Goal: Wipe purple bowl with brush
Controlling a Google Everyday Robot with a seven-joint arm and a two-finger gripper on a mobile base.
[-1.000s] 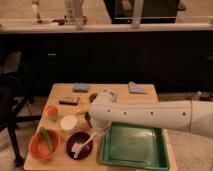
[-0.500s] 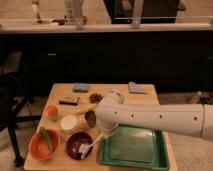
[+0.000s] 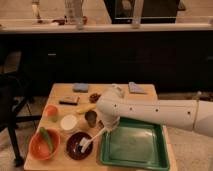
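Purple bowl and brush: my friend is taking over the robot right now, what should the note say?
Gripper: shut on the brush, just above the right rim of the purple bowl, beside the green tray.
Things: the purple bowl sits at the table's front edge, between the orange bowl and the green tray. The brush head is down inside the purple bowl.
Done: brush picked up and brought into the bowl.
Left: finish wiping the bowl; how much is already wiped cannot be told.
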